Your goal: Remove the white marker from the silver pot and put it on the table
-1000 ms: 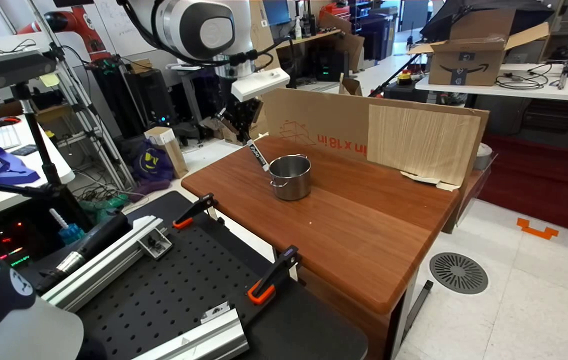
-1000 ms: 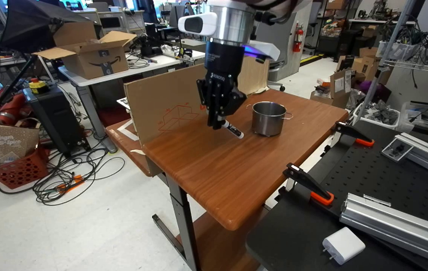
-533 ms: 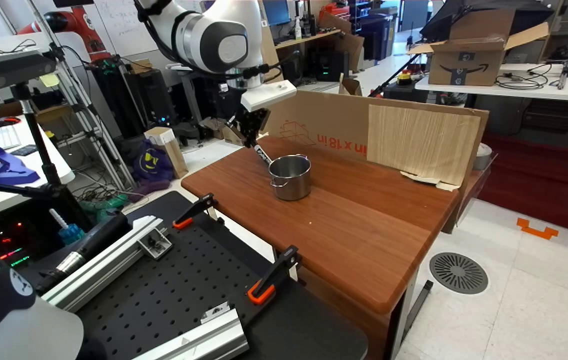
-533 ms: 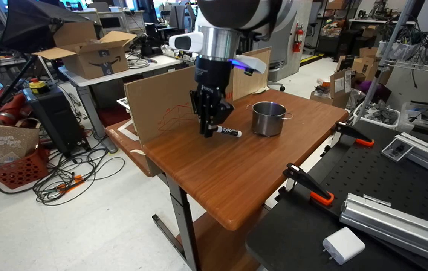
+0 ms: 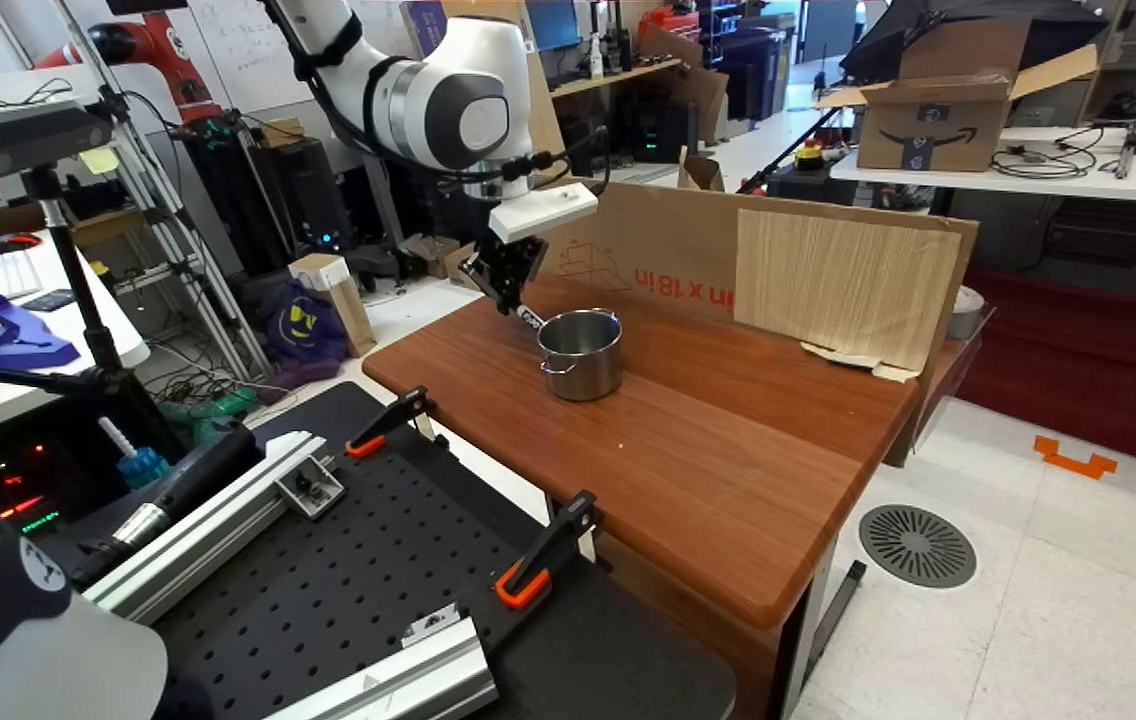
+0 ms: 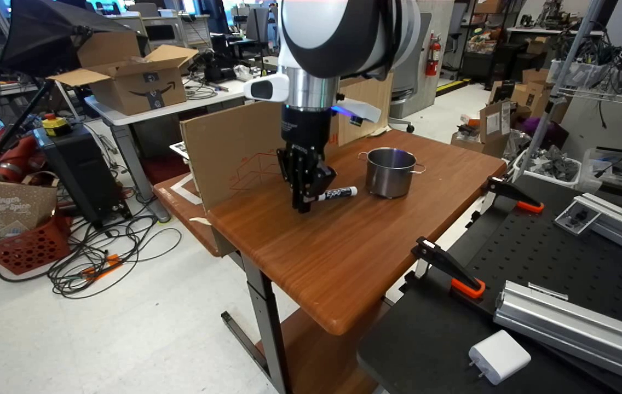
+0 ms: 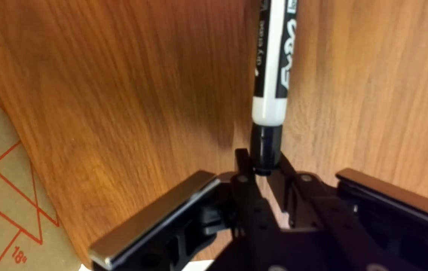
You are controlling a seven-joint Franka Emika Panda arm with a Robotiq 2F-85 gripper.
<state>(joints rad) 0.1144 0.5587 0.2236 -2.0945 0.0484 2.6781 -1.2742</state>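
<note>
Removal is looking done, placing is pending: the pincer [image 7: 263, 162] is holding the white marker [image 6: 339, 193] outside the silver pot [image 6: 390, 178], low over the bench [image 6: 316, 262]. Remaining, by my read: setting it down, letting go, backing off. I'm not able to tell whether the marker is touching the bench.

Left to right in an exterior view:
- Cardboard sheet [image 6: 229, 153] is standing along the far left edge of the bench.
- Pincer is hanging in front of it, pointing down. Jaws are sitting nearly together, spaced only by the marker, pinching its black end from both sides. Wrist view is showing the hold right at the tip, so I'm expecting the marker to be pivoting easily if its free end is bumping anything.
- Marker is reaching right from the pincer, its white end pointing toward the pot, just beside it, not touching.
- Pot is standing upright on the bench; its floor isn't showing, so I'm not vouching for what's inside.
- Near clamp [image 6: 448, 265] and far clamp [image 6: 514, 192] are lining the edge of the black board [image 6: 541, 241], on the near right side.
</note>
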